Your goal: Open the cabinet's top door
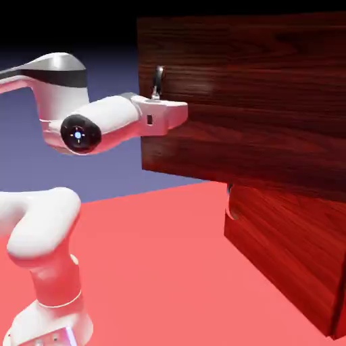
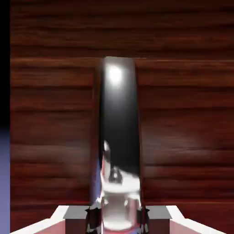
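The cabinet of dark reddish wood fills the exterior view's right. Its top door is a broad dark panel whose left edge juts well out past the redder lower panel. A slim grey metal handle stands at that left edge. My gripper is at the handle, with the white hand just below it. In the hand view the glossy handle rises large between my grey fingertips, and the gripper is shut on it. Wood grain of the top door fills the rest.
The red table top spreads below the door. My white arm rises at the exterior view's lower left, its forearm level with the door's lower half. A blue-violet backdrop lies behind.
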You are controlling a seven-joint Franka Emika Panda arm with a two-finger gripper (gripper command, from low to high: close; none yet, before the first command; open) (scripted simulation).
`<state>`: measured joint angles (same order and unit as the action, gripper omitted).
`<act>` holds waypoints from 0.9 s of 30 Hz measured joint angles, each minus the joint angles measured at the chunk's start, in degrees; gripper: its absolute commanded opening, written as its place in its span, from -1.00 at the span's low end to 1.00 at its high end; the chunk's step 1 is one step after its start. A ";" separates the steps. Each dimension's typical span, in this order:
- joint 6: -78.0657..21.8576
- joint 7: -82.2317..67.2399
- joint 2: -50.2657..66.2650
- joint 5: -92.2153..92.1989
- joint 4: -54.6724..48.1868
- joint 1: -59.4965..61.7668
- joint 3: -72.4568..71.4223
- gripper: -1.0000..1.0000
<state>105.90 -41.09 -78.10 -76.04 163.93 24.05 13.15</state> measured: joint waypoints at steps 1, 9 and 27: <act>-1.56 -0.21 0.56 1.84 -0.54 -0.09 2.08 -1.00; -14.75 -2.51 7.73 15.87 -8.31 -3.77 18.69 -1.00; -44.06 -4.97 23.14 35.13 -42.73 -35.35 53.18 -1.00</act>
<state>61.84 -46.06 -54.96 -40.91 121.20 -11.30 66.33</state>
